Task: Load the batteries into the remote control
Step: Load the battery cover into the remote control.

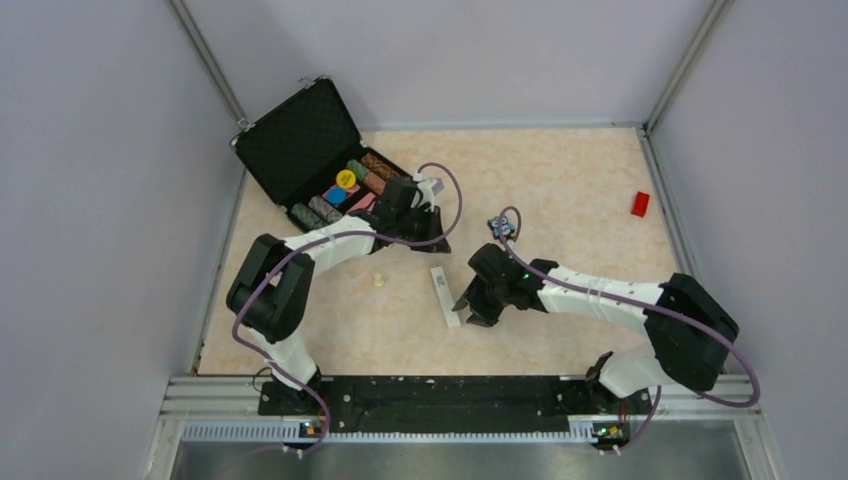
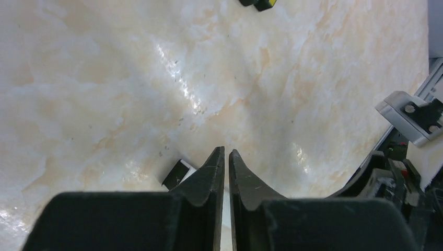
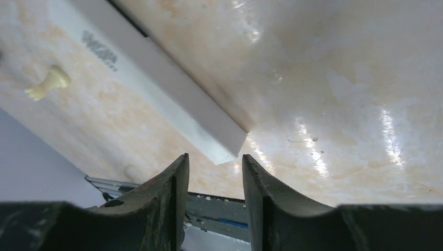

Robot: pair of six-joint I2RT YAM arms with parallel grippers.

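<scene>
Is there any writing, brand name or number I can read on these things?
No text is legible.
remote control: small grey print on its white face, too blurred to read.
coloured chips in the black case: any markings too small to read.

The remote lies in the middle of the table. My right gripper is at its near end, my left gripper just beyond its far end. A peg lies to its left, a case far left, a block far right.
</scene>
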